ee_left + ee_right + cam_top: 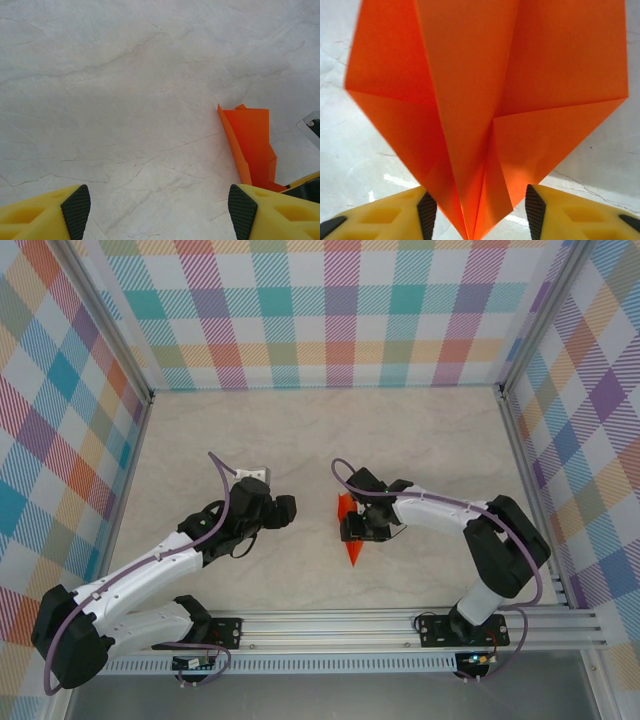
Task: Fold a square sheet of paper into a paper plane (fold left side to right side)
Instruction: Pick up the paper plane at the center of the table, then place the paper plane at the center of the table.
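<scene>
- paper plane (352, 551): bright orange, folded into a narrow pointed dart, centre crease and diagonal folds visible.
- Lies mid-table (250, 430), point toward the near edge.

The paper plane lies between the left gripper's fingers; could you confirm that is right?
Not quite: the paper plane lies between the fingers of the right gripper, not the left gripper, as the right wrist view shows.
</scene>
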You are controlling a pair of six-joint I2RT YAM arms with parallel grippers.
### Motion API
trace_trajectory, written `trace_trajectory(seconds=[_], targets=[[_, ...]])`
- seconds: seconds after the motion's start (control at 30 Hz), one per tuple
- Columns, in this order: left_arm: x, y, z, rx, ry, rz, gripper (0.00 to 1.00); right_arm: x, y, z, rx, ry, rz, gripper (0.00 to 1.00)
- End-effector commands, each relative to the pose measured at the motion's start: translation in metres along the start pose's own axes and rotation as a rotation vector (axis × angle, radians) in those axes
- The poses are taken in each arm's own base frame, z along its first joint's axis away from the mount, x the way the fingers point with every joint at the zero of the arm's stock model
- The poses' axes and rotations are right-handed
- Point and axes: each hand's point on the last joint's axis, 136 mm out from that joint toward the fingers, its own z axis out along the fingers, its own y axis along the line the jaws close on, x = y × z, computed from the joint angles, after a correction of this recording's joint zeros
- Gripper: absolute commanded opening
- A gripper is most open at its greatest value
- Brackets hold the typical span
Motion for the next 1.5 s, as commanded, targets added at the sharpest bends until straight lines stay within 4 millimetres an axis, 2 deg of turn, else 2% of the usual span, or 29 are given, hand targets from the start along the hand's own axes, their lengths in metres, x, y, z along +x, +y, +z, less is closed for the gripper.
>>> trace_trajectory(seconds=[0.0, 0.1, 0.2, 0.27, 0.33, 0.4, 0.47, 0.63, 0.77, 0.87, 1.0, 1.17, 1.47], targets=[[-0.007, -0.001, -0.006, 0.005, -0.025, 0.008, 0.75, -0.005, 0.004, -0.001, 0.023, -0.009, -0.019, 0.45], [-0.007, -0.001, -0.007, 0.007, -0.023, 0.008, 0.75, -0.007, 0.005, 0.003, 0.026, -0.007, -0.022, 0.33], [-0.007, 0.000, -0.007, 0.002, -0.023, 0.007, 0.76, -0.010, 0.007, 0.008, 0.048, -0.002, -0.031, 0.28], [-0.007, 0.000, -0.009, 0.001, -0.024, 0.012, 0.76, -0.013, 0.005, 0.010, 0.075, 0.002, -0.030, 0.20], [-0.007, 0.000, -0.011, 0.005, -0.024, 0.019, 0.78, -0.021, 0.003, 0.004, 0.113, -0.019, -0.029, 0.07], [-0.008, 0.000, -0.015, 0.009, -0.026, 0.024, 0.82, -0.036, 0.000, -0.009, 0.147, -0.058, -0.027, 0.03], [-0.008, -0.002, -0.018, 0.022, -0.022, 0.037, 0.90, -0.057, -0.007, -0.021, 0.180, -0.074, -0.018, 0.04], [-0.008, -0.005, -0.023, 0.041, -0.008, 0.052, 0.96, -0.106, -0.023, -0.035, 0.290, -0.076, -0.024, 0.04], [-0.005, -0.005, -0.025, 0.047, 0.000, 0.056, 0.97, -0.141, -0.028, -0.027, 0.308, -0.064, -0.016, 0.05], [-0.003, -0.004, -0.026, 0.048, 0.008, 0.062, 0.97, -0.159, -0.031, -0.017, 0.329, -0.044, -0.020, 0.06], [-0.001, -0.002, -0.026, 0.040, 0.013, 0.064, 0.98, -0.171, -0.034, -0.003, 0.345, -0.016, -0.034, 0.07], [0.000, -0.003, -0.025, 0.044, 0.020, 0.066, 0.98, -0.174, -0.039, 0.008, 0.360, 0.008, -0.041, 0.09], [0.002, -0.006, -0.020, 0.050, 0.039, 0.069, 0.99, -0.174, -0.040, 0.020, 0.338, 0.019, -0.010, 0.24]])
